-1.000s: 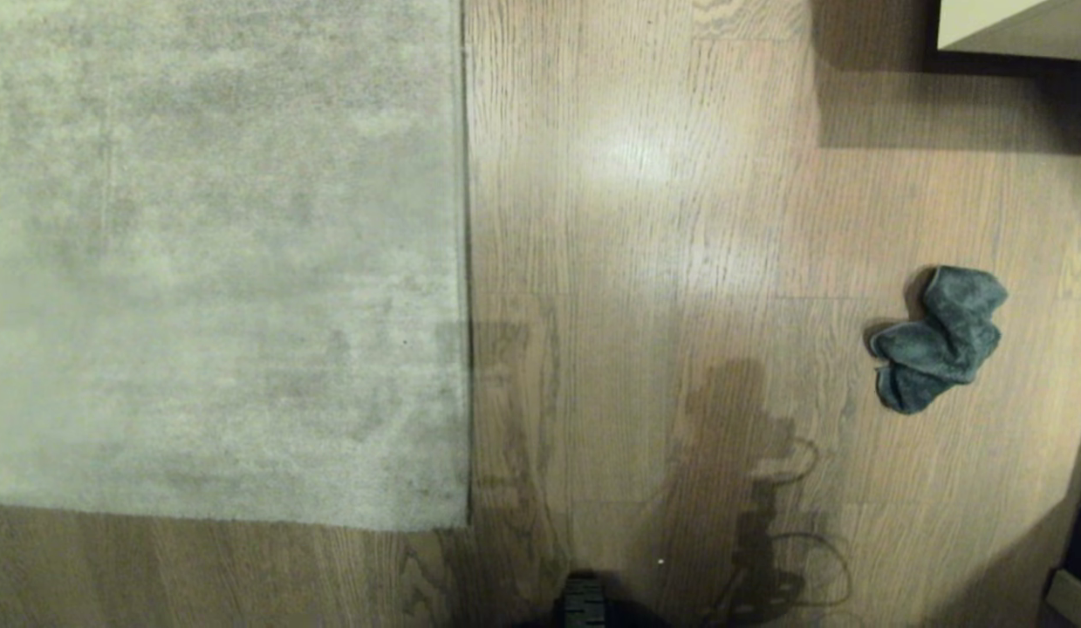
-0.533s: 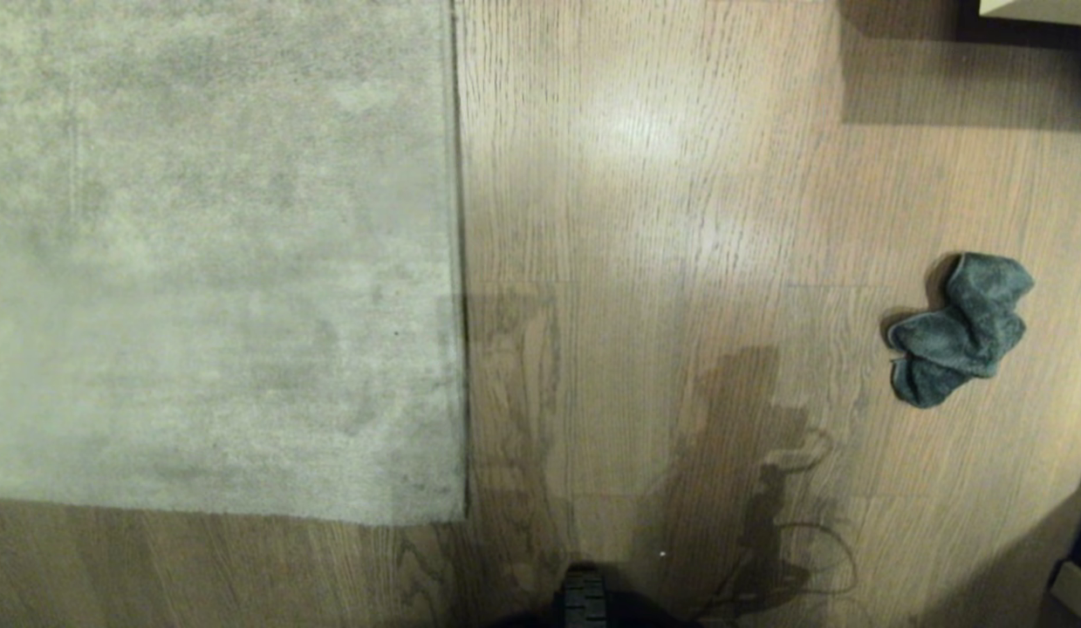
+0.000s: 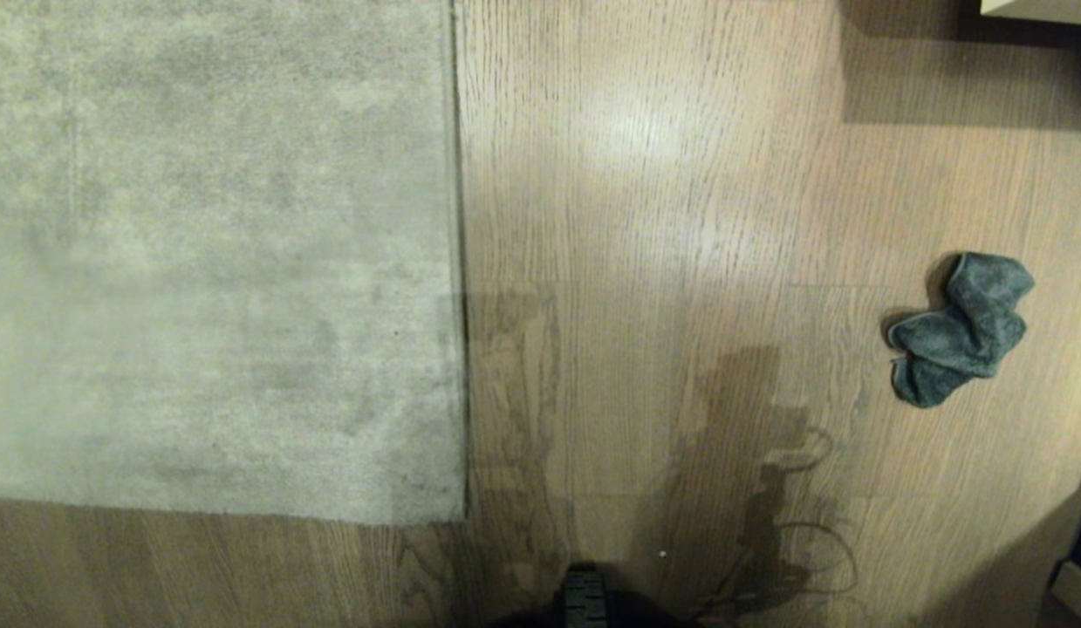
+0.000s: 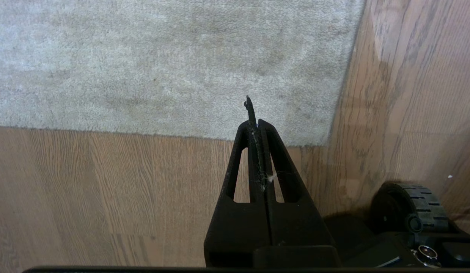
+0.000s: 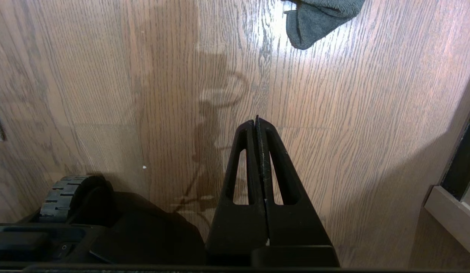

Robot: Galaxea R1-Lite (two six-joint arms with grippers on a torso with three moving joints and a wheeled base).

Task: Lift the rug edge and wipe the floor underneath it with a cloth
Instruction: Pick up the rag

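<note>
While both jaws stay pressed together, empty, the cloth (image 3: 959,330) lies crumpled, dark grey-blue.

**One rug, one cloth, two grippers**

One pale rug (image 3: 217,253) lies on the left of the plank floor (image 3: 662,218), showing one square corner and two straight edges, near and right. One crumpled dark cloth (image 3: 959,330) lies on the right. One ribbed wheel (image 3: 584,600) shows at the near edge. Two grippers appear, the left gripper (image 4: 253,113) and the right gripper (image 5: 257,123). One pale furniture piece (image 3: 1037,9) sits far right.
</note>
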